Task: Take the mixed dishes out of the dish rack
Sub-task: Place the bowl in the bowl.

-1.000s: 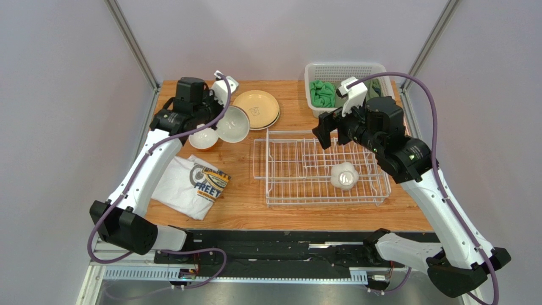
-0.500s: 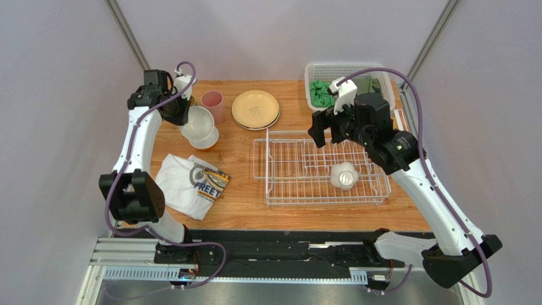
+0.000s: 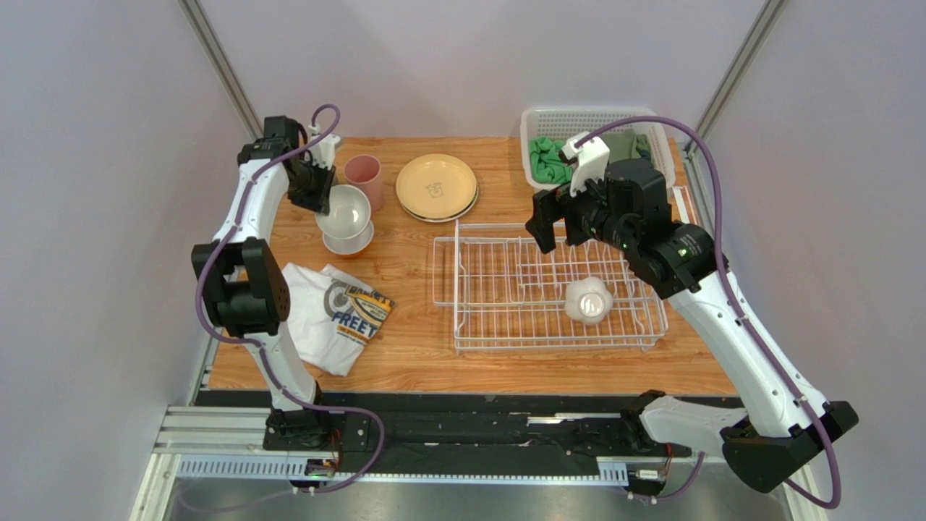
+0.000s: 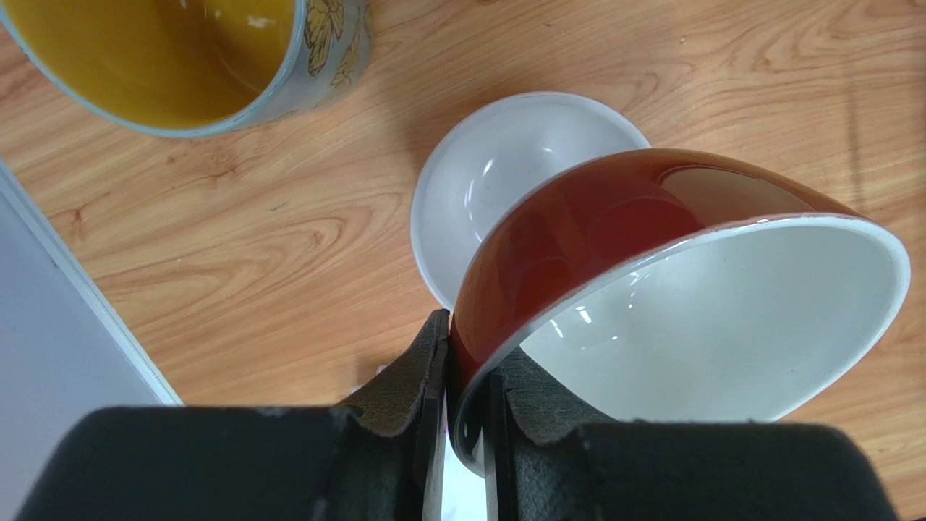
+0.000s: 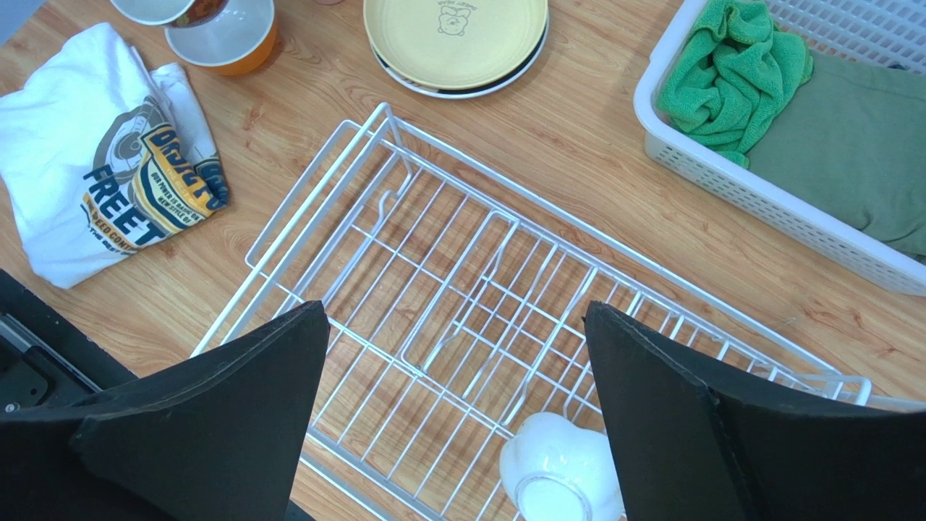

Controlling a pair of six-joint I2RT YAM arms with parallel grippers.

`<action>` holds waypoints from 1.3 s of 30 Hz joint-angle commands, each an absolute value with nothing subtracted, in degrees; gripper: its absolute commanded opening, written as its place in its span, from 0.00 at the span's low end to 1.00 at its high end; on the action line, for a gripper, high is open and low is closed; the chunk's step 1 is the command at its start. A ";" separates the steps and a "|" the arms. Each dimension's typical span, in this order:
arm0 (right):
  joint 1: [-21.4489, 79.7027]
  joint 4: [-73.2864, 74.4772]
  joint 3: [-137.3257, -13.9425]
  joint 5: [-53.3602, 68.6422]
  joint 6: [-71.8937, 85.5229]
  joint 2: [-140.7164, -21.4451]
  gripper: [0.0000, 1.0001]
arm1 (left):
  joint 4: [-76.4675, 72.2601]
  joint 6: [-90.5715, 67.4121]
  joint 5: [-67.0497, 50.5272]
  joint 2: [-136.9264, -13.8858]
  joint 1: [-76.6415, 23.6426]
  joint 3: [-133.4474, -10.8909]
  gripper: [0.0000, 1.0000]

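My left gripper [image 4: 465, 391] is shut on the rim of the dark red bowl [image 4: 609, 217], which has a white inside and hangs tilted. Below it sits the orange bowl [image 3: 352, 241], its white inside [image 4: 489, 195] showing. The light-blue mug [image 4: 163, 54] stands just beyond. Top view: left gripper [image 3: 321, 195] at the back left, pink cup [image 3: 363, 179] and tan plates [image 3: 437, 187] beside it. The dish rack [image 3: 511, 288] holds a small white bowl [image 3: 588, 301], upside down. My right gripper [image 5: 457, 413] hovers open above the rack [image 5: 457, 271], the white bowl [image 5: 560, 478] in front of it, to the right.
A printed white T-shirt [image 3: 326, 315] lies at the front left. A white perforated basket [image 3: 592, 119] with green cloths [image 3: 551, 160] stands at the back right, just behind the right gripper [image 3: 557, 226]. Grey walls close in both sides.
My left arm swung the dark red bowl left, away from the plates, to above the orange bowl, uncovering the pink cup. The right gripper shifted slightly left and stays open.
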State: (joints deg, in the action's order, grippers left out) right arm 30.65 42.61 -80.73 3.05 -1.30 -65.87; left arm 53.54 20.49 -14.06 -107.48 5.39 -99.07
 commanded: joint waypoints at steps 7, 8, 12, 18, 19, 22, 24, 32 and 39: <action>30.50 41.57 -81.91 4.31 -1.23 -64.16 0.93 | 50.19 16.96 -13.36 -110.12 5.71 -101.16 0.00; 30.50 41.57 -81.91 4.31 -1.23 -64.25 0.93 | 50.10 16.61 -13.27 -110.47 5.71 -101.08 0.00; 30.50 41.57 -81.65 4.31 -1.23 -63.98 0.93 | 49.48 16.17 -12.66 -111.88 5.80 -100.72 0.00; 30.50 41.49 -81.39 4.39 -1.32 -63.81 0.93 | 49.39 15.56 -13.18 -113.73 5.71 -100.63 0.00; 30.50 41.40 -81.30 4.39 -1.41 -63.72 0.93 | 49.31 15.47 -13.18 -113.82 5.71 -100.63 0.00; 30.50 41.22 -81.04 4.39 -1.41 -63.54 0.93 | 49.13 15.64 -12.92 -114.17 5.71 -99.93 0.00; 30.50 41.13 -80.95 4.48 -1.41 -63.63 0.93 | 48.87 15.64 -13.01 -114.17 5.71 -99.32 0.00; 30.50 41.22 -80.77 4.66 -1.41 -63.46 0.93 | 47.64 15.38 -13.18 -114.69 5.80 -97.21 0.00; 30.50 41.04 -80.24 4.40 -1.41 -62.93 0.93 | 47.55 15.12 -13.36 -115.22 5.71 -97.12 0.04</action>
